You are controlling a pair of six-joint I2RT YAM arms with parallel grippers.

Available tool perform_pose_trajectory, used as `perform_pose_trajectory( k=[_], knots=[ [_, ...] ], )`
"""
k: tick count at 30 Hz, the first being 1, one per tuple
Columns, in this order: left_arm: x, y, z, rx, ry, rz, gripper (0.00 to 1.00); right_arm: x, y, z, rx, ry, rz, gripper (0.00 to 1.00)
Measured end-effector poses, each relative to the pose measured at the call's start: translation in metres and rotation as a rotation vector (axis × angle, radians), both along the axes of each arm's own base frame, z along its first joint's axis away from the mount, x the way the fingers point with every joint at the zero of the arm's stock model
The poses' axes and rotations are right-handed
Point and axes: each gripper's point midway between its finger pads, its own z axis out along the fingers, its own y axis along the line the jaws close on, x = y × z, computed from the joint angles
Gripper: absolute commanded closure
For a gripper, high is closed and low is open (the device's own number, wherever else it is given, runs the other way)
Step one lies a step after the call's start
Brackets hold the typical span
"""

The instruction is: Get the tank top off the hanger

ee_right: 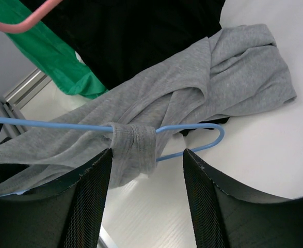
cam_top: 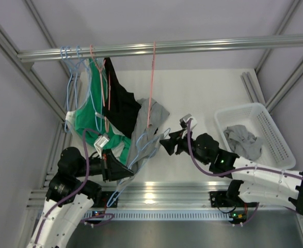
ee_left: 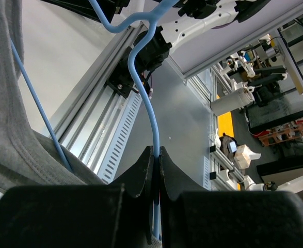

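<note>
From above, the grey tank top [cam_top: 150, 124] is draped over a blue hanger [cam_top: 141, 151] that is off the rail [cam_top: 166, 46] and slung low over the table. The left gripper [cam_top: 124, 171] is at the hanger's near shoulder and the right gripper [cam_top: 165, 143] at its far shoulder. Well right of the hanger is a white basket [cam_top: 239, 109], probably where the top goes. The left wrist view shows the jaws pressed tight on the hanger's shoulder arm, apparently anchoring it so the cloth can be pulled free. In the right wrist view the jaws are spread, holding nothing, either side of the strap bunched round the hanger's arm just short of its rounded end. That looks lined up to pinch the strap and slide it off.
</note>
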Motion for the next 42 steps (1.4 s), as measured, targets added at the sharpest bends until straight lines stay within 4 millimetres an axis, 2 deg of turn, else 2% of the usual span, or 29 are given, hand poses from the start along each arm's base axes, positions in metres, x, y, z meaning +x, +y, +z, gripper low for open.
perform_pose_trajectory(
  k=[10, 11, 12, 14, 15, 16, 22, 25, 29, 33, 36, 42],
  knots=[
    [-0.005, 0.001, 0.012, -0.016, -0.014, -0.007, 1.00, 0.002, 0.020, -0.004, 0.000, 0.009, 0.046, 0.51],
    [-0.005, 0.001, 0.012, -0.016, -0.015, -0.008, 1.00, 0.002, 0.021, -0.003, 0.003, 0.008, 0.050, 0.55],
    [-0.005, 0.001, 0.013, -0.017, -0.016, -0.008, 1.00, 0.001, 0.022, -0.001, 0.009, 0.005, 0.055, 0.65],
    [-0.005, 0.001, 0.013, -0.017, -0.014, -0.008, 1.00, 0.000, 0.023, 0.001, 0.013, 0.001, 0.064, 0.79],
    [-0.005, 0.001, 0.013, -0.017, -0.015, -0.007, 1.00, 0.000, 0.023, 0.001, 0.016, 0.003, 0.065, 0.97],
    [-0.005, 0.001, 0.013, -0.017, -0.015, -0.007, 1.00, 0.000, 0.023, 0.001, 0.017, 0.002, 0.066, 1.00],
    [-0.005, 0.001, 0.012, -0.016, -0.018, -0.006, 1.00, 0.002, 0.016, 0.011, 0.035, -0.011, 0.032, 1.00],
    [-0.004, 0.001, 0.012, -0.014, -0.022, -0.007, 1.00, 0.005, 0.002, 0.028, 0.069, -0.039, -0.020, 1.00],
    [-0.004, 0.000, 0.011, -0.009, -0.025, -0.017, 1.00, 0.007, -0.027, 0.056, 0.125, -0.082, -0.115, 1.00],
    [-0.009, 0.000, 0.013, -0.010, -0.042, -0.058, 1.00, 0.010, -0.060, 0.066, 0.116, -0.104, -0.229, 1.00],
    [-0.017, 0.002, 0.027, -0.025, -0.094, -0.086, 1.00, 0.015, -0.079, 0.068, 0.074, -0.112, -0.309, 1.00],
    [-0.034, 0.007, 0.073, -0.066, -0.237, -0.121, 1.00, 0.022, -0.105, 0.085, 0.023, -0.120, -0.409, 1.00]
  ],
)
